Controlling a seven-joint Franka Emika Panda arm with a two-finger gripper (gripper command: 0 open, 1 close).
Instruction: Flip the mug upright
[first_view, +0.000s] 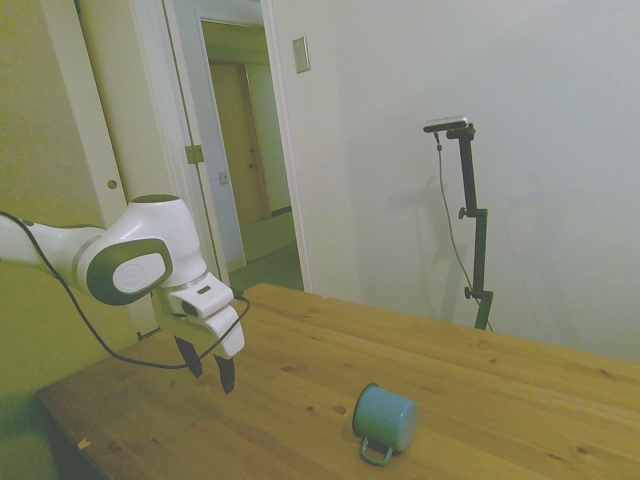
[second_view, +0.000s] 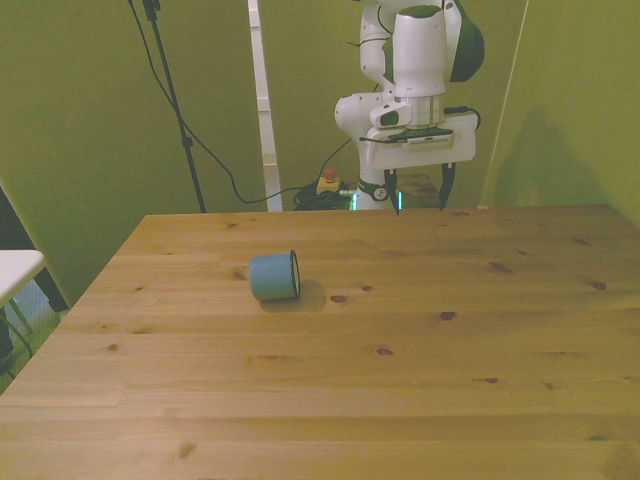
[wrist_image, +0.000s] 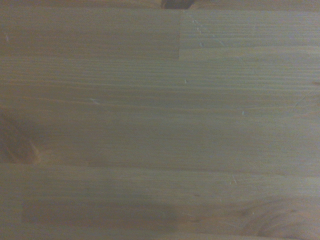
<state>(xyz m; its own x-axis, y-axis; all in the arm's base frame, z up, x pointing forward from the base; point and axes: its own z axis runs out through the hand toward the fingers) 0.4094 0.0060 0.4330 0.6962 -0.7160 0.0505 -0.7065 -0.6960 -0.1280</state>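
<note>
From the side view, my claw (first_view: 207, 367) hangs above the near-left part of the tabletop (first_view: 480, 390), its two dark fingers (first_view: 227, 373) pointing down with a clear gap between them and nothing held. The mug (first_view: 386, 417) lies on its side on the wood, well apart from my claw, further along the tabletop toward the picture's right. Its flat teal bottom faces the camera and its thin loop handle (first_view: 376, 455) rests low against the wood on the camera's side. Behind the tabletop stand a pale wall and an open doorway (first_view: 245, 150). In the front view, my claw (second_view: 421, 190) hovers over the far edge of the tabletop (second_view: 400, 400), fingers (second_view: 447, 186) spread wide and empty. The mug (second_view: 273, 276) lies on its side toward the front view's left, nearer the camera than my claw, with its dark-rimmed mouth turned to the front view's right and a soft shadow beside it. The handle cannot be made out here. In the wrist view, I see only bare wooden planks of the tabletop (wrist_image: 160, 120), blurred, with faint scratches and a few knots; the mug does not appear.
</note>
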